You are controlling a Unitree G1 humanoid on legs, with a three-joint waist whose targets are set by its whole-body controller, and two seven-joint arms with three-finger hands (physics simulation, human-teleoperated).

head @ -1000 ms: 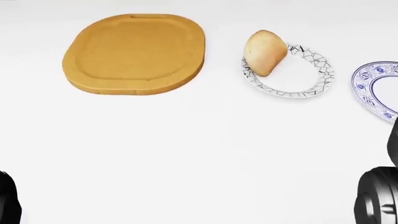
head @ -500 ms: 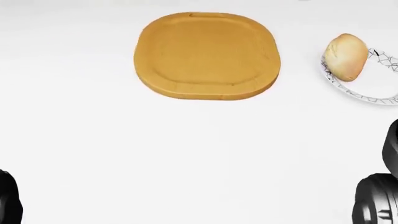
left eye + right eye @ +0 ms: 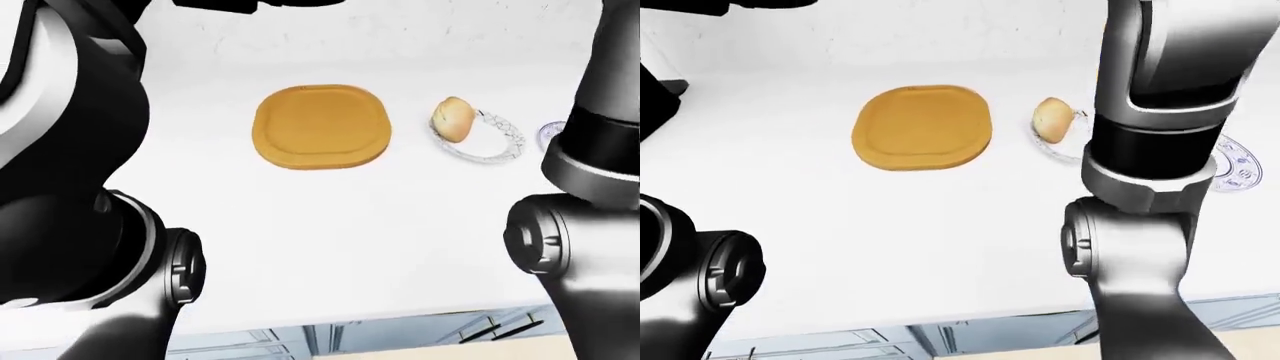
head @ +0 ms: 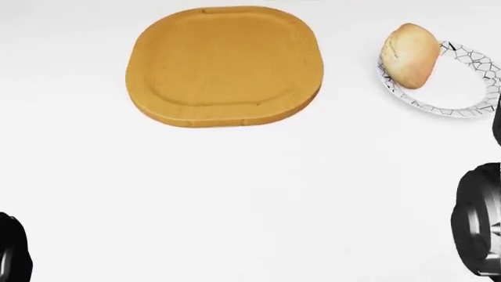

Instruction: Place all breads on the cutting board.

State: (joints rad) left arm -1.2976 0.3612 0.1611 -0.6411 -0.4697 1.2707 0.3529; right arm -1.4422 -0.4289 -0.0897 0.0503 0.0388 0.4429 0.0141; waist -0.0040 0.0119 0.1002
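Since half a second ago the camera has swung right, sliding everything leftward in the head view. Both robot hands barely show, so grip cannot be told. Outward, the cutting board (image 4: 225, 66) lies bare on the worktop (image 4: 235, 194); the bread (image 4: 408, 55) leans on the crackle-patterned plate (image 4: 454, 106) beside it.
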